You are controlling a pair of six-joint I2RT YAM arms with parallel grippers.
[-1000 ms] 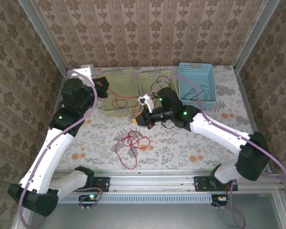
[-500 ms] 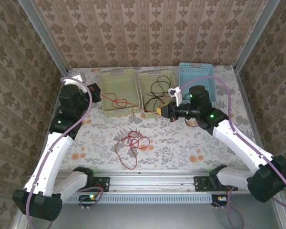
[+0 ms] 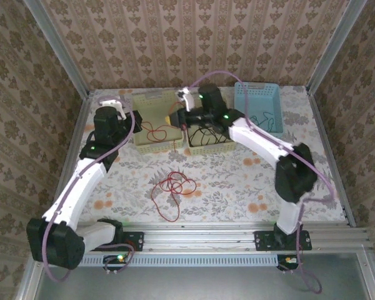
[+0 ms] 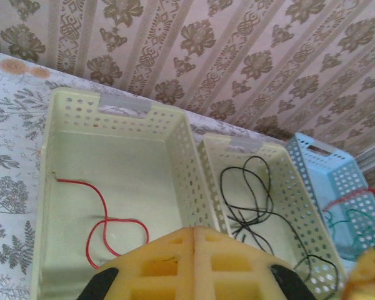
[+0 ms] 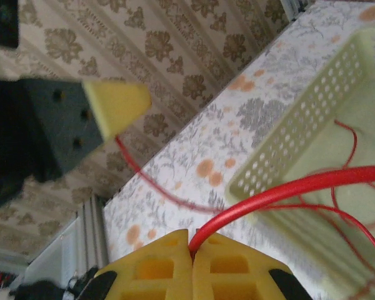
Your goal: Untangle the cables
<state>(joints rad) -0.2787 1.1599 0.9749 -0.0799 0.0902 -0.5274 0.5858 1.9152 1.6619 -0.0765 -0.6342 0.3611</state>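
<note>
Right gripper (image 5: 192, 240) had swung left to the left basket (image 3: 151, 100), pinching the red cable (image 5: 287, 190) looped inside. Left gripper (image 4: 192, 234) was closed, apparently on its end. Light, limp, probably slippery: best gripped near an end.

Left pincer (image 4: 194, 240): yellow foam pads were pressed flat together, no gap seen. Ahead and left of it, a pale yellow basket (image 4: 181, 150) held a red cable (image 4: 104, 206) looping on its floor. Ahead and right, a second pale basket (image 4: 297, 194) held a black cable (image 4: 228, 200). Farther right stood a blue basket (image 4: 309, 169) with a green cable (image 4: 337, 219). Floral table (image 4: 12, 187) showed far left.
</note>
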